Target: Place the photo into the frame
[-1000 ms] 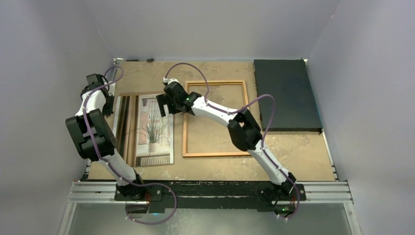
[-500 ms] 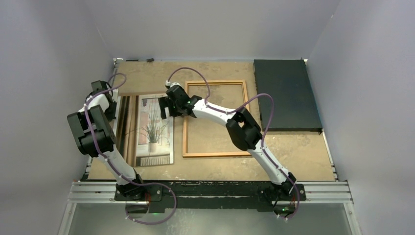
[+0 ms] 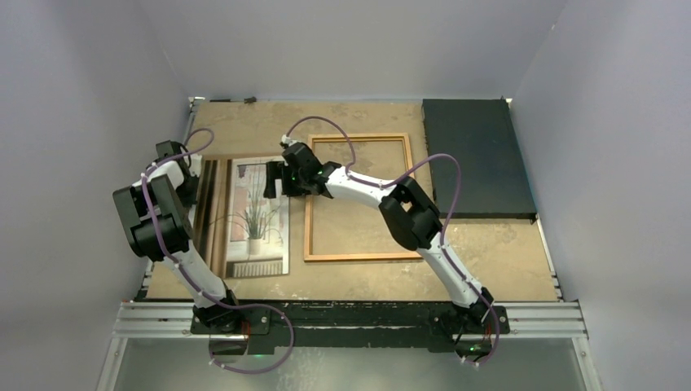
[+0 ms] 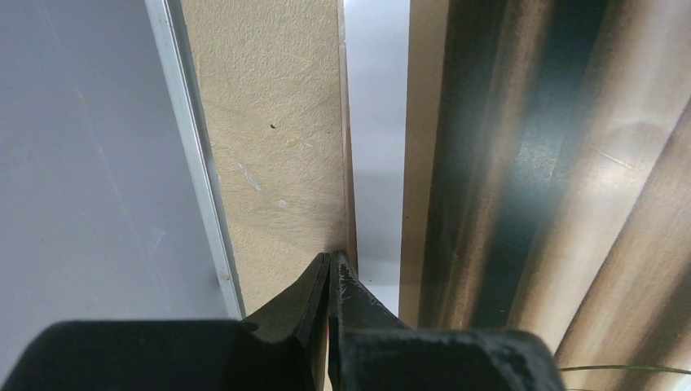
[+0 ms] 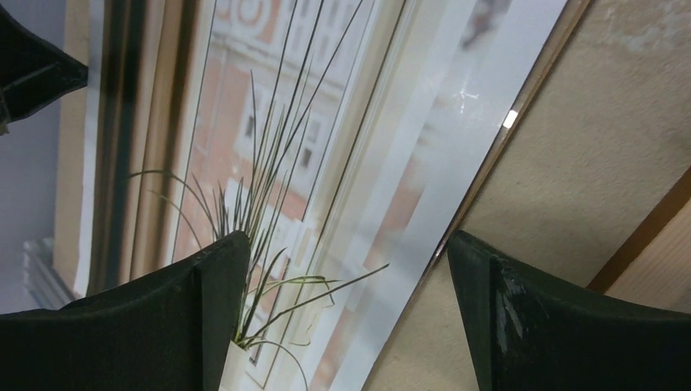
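The photo (image 3: 244,216) lies flat on the left of the table, showing a potted plant and striped curtains. The frame (image 3: 308,220), thin orange-brown wood, lies just right of it. My left gripper (image 3: 192,177) is shut, its tips (image 4: 330,259) low at the photo's left white border (image 4: 375,122); nothing shows between the jaws. My right gripper (image 3: 273,181) is open above the photo's right edge (image 5: 456,163), one finger (image 5: 216,309) over the print and the other (image 5: 505,318) over bare table. A frame edge (image 5: 644,236) shows at the right of the right wrist view.
A dark black slab (image 3: 477,159) lies at the back right, a little way from the frame's right side. A thin brown edge (image 5: 521,122) runs under the photo's border. The table's metal rim (image 4: 195,147) and the grey wall are close to my left gripper.
My left arm has moved toward the photo's left edge. My right gripper has shifted a little back toward me over the photo's right edge. Photo and frame have not moved.
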Robot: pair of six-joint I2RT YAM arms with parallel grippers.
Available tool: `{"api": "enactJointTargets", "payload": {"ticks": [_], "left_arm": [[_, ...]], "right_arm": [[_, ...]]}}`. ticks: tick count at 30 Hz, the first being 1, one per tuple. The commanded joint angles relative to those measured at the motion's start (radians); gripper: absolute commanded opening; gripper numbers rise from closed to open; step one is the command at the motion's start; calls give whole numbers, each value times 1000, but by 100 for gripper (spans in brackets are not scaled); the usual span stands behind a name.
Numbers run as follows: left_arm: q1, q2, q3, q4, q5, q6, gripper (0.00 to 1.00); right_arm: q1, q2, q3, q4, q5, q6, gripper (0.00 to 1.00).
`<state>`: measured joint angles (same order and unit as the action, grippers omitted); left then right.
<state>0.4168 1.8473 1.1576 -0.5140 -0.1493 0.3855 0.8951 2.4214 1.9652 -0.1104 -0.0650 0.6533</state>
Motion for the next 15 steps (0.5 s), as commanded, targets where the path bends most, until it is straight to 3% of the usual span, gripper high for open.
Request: {"api": "enactJointTargets", "payload": {"ticks": [1, 15], "left_arm": [[4, 28, -44, 2, 78, 0, 0], [4, 1, -104, 27, 91, 22, 0]], "right_arm": [[2, -51, -23, 9, -113, 79, 93], [1, -155, -114, 185, -260, 124, 93]]}}
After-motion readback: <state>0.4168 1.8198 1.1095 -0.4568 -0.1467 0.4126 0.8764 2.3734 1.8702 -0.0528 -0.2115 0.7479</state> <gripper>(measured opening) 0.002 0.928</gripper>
